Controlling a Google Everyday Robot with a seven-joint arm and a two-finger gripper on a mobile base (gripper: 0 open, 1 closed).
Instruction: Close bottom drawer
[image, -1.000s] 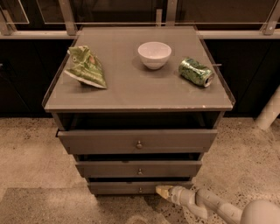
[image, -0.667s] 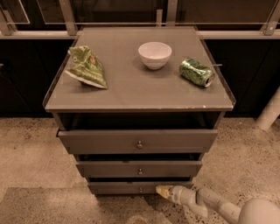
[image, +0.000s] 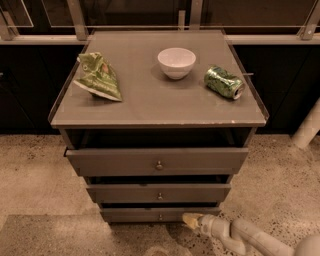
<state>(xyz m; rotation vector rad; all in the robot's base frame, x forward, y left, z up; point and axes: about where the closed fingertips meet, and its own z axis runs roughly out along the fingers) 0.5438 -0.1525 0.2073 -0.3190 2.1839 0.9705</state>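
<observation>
The bottom drawer (image: 150, 215) is the lowest, narrowest grey-brown front of the cabinet, with a tiny brass knob (image: 160, 217) at its centre. It stands slightly pulled out, with a dark gap above it. My gripper (image: 189, 220) comes in from the lower right on a pale arm. Its yellowish tip sits at the drawer front, just right of the knob, near the drawer's right end.
Above are the middle drawer (image: 159, 193) and the top drawer (image: 157, 161), both partly open. On the cabinet top (image: 150, 107) lie a green chip bag (image: 98, 77), a white bowl (image: 176, 62) and a green can (image: 224, 82). Speckled floor surrounds the cabinet; a white post (image: 307, 127) stands at right.
</observation>
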